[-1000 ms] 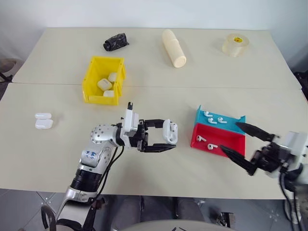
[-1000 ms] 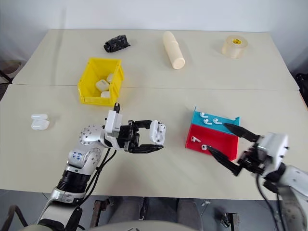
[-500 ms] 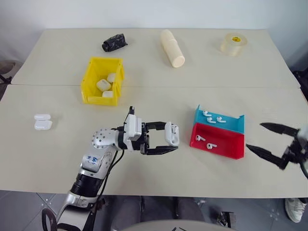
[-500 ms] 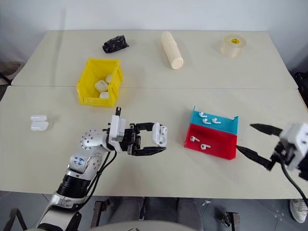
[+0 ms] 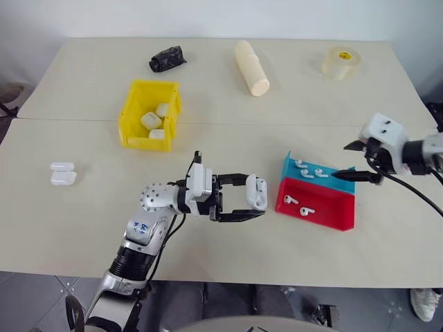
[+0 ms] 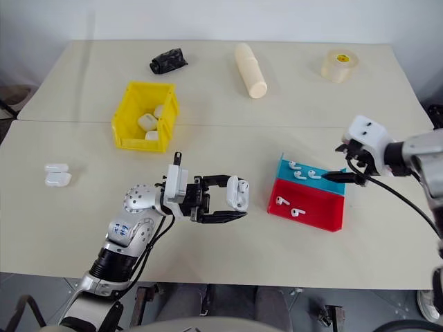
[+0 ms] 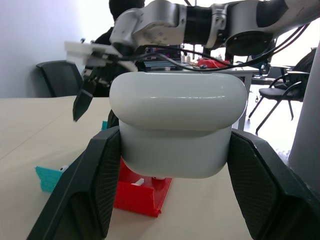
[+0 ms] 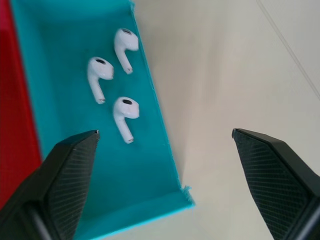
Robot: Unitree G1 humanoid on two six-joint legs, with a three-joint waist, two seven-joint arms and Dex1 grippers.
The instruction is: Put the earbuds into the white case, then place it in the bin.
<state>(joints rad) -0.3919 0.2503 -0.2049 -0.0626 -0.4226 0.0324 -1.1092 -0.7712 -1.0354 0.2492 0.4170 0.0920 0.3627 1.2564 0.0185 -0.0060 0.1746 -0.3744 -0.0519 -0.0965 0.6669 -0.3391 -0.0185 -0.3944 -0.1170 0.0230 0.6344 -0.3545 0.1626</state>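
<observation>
A: Left eye view looks down on a pale bench (image 5: 228,104). Near its front middle, the left claw (image 5: 255,203) points sideways toward the robot's right, with both black fingers pressed against a white case (image 5: 257,194) held above the bench top. In the left wrist view the case sits squarely between the two pads, its lid tipped back open.

B: Where are the earbuds?

A: Just to the right of the case lie two shallow trays side by side, touching. The blue tray (image 5: 296,173), the farther one, holds three earbuds (image 8: 112,75) lying loose with their stems pointing roughly the same way. The red tray (image 5: 325,211), the nearer one, holds two more small white earbuds (image 5: 297,205).

B: And the other arm?

A: The right claw (image 8: 165,150) hangs over the far right corner of the blue tray, fingers spread wide apart with nothing between them. Its tips do not touch the earbuds.

B: Where is the bin?

A: The yellow bin (image 5: 131,114) stands well apart, toward the back left, with several white cases inside. Two further white cases (image 5: 62,173) sit together near the left edge. Along the back edge lie a dark crumpled object (image 5: 166,59), a cream cylinder (image 5: 250,67) on its side and a roll of tape (image 5: 340,62).
</observation>
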